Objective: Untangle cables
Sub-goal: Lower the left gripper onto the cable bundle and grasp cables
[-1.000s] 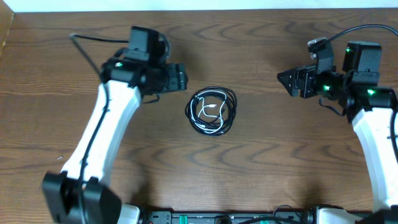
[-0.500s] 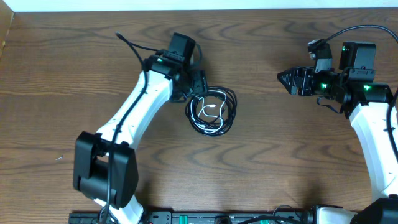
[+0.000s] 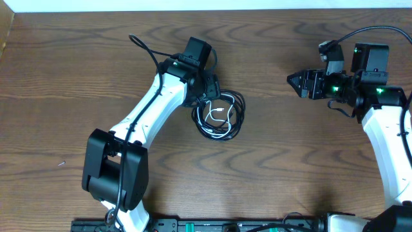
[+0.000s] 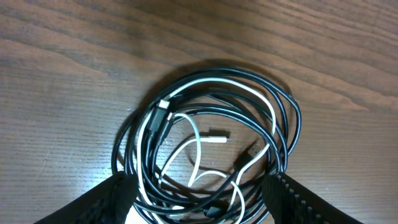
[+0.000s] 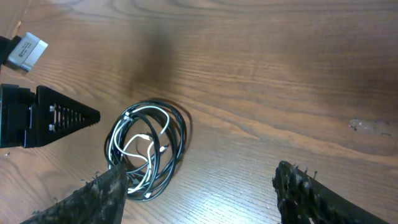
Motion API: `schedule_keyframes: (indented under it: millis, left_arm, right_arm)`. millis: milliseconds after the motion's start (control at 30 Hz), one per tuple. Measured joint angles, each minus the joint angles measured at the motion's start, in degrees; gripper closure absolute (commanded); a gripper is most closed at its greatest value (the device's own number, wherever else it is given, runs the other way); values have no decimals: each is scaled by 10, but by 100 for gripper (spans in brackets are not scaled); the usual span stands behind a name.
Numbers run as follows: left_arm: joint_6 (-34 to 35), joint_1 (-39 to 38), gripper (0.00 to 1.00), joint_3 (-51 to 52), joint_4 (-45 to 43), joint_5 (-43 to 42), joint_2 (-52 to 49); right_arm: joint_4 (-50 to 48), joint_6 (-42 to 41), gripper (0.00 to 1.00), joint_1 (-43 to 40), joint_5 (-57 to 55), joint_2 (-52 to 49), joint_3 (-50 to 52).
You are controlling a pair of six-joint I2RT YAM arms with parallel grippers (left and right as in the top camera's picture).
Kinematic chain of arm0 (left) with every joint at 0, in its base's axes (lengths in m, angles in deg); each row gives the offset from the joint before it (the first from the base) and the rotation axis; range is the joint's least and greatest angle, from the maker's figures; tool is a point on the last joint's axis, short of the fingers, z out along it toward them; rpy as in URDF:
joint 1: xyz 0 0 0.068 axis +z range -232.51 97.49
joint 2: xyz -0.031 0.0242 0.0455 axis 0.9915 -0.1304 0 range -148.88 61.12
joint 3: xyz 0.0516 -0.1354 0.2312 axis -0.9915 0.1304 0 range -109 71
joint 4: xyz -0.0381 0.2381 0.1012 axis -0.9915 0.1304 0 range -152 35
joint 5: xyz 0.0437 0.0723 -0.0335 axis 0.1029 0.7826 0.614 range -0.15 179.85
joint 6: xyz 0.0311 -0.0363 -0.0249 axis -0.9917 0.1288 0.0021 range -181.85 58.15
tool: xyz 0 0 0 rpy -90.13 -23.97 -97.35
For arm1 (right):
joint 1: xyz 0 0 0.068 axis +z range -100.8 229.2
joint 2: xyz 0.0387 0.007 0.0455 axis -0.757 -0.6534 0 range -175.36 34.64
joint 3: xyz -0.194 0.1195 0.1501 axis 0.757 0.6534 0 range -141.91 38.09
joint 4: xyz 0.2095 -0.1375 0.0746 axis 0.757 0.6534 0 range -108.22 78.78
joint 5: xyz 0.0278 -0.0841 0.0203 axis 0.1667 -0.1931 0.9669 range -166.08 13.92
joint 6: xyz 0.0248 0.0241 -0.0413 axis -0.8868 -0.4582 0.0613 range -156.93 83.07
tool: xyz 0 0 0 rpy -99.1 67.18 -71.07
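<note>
Tangle of cables on the table [image 3: 290, 161]
The left gripper [image 3: 210, 88] hangs over the coiled black cable [image 4: 292, 124] and white cable [image 4: 196, 134], fingers spread; the right gripper [image 3: 295, 84] is well off right, fingers spread too.

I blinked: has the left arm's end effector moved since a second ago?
Yes. The left end effector swung right, up to the unmoved coil of thin black and white cables.
</note>
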Motion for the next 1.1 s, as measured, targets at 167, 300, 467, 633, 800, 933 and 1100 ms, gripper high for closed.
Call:
schedule_keyframes:
  millis: [167,300,467,633,800,933,1100]
  left_arm:
    - [2,0,33,0,0,0,0]
    - [13,0,34,0,-6,0,0]
    - [17,-7,35,7,-24,2,0]
    - [32,-28,39,22,-27,18,0]
    - [46,-41,41,24,-25,29,0]
    - [56,-48,41,24,-24,43,-5]
    - [60,-51,45,24,-21,49,-39]
  right_arm:
    - [1,0,28,0,0,0,0]
    - [1,0,28,0,0,0,0]
    - [1,0,28,0,0,0,0]
    - [1,0,28,0,0,0,0]
    - [1,0,28,0,0,0,0]
    - [1,0,27,0,0,0,0]
    - [4,0,27,0,-1,0,0]
